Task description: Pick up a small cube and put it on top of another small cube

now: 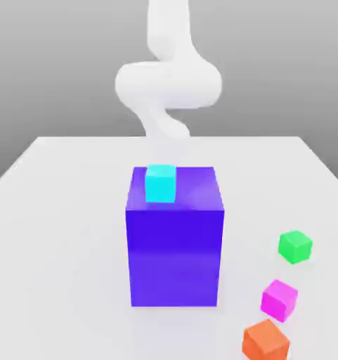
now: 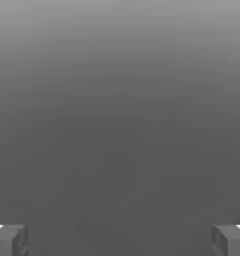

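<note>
gripper (image 2: 120,240) open, fingertips (image 2: 9,240) wide apart, nothing between them. small cyan cube (image 1: 160,183) sits square on large purple block's (image 1: 175,246) top, no long axis, near front edge. green cube (image 1: 295,247), magenta cube (image 1: 279,299), orange cube (image 1: 265,340) on white table (image 1: 52,246), well apart from arm (image 1: 168,81)

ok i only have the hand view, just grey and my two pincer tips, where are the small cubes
observer: three lie on the table, to the exterior view's right of a blue block: green cube, magenta cube, orange cube.
operator: any others
observer: a cyan cube sits on top of the blue block, toward the exterior view's left of its top face.
operator: anything stacked yet
observer: no, none of the small cubes rests on another small cube.
</note>
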Robot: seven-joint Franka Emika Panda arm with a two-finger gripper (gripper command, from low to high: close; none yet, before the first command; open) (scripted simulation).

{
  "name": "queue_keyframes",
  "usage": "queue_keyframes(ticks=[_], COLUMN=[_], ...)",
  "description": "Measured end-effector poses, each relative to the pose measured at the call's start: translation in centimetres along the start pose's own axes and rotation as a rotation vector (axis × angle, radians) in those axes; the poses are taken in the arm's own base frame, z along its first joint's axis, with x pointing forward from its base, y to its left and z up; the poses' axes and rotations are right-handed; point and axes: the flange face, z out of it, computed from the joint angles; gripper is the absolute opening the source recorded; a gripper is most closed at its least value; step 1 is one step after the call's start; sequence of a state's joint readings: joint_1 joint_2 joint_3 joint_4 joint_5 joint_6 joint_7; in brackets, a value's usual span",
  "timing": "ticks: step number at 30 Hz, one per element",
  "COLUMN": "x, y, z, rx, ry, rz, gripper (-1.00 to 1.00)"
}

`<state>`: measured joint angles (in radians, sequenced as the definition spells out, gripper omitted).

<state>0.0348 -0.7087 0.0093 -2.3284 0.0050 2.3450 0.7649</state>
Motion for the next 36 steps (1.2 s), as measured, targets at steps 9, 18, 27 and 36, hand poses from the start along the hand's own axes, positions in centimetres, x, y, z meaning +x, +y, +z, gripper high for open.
queue_keyframes(ticks=[9,18,27,36], x=[-9.6,-24.7,-36.6,-38.4], y=[-1.5,1.7,8.8,10.5], z=[18.2,31.0,38.9,41.4], rx=[-0.111,-0.208,-0.278,-0.28], ry=[-0.262,-0.516,-0.685,-0.687], rz=[-0.257,-0.537,-0.718,-0.72], gripper=[0.0,0.0,0.0,-1.0])
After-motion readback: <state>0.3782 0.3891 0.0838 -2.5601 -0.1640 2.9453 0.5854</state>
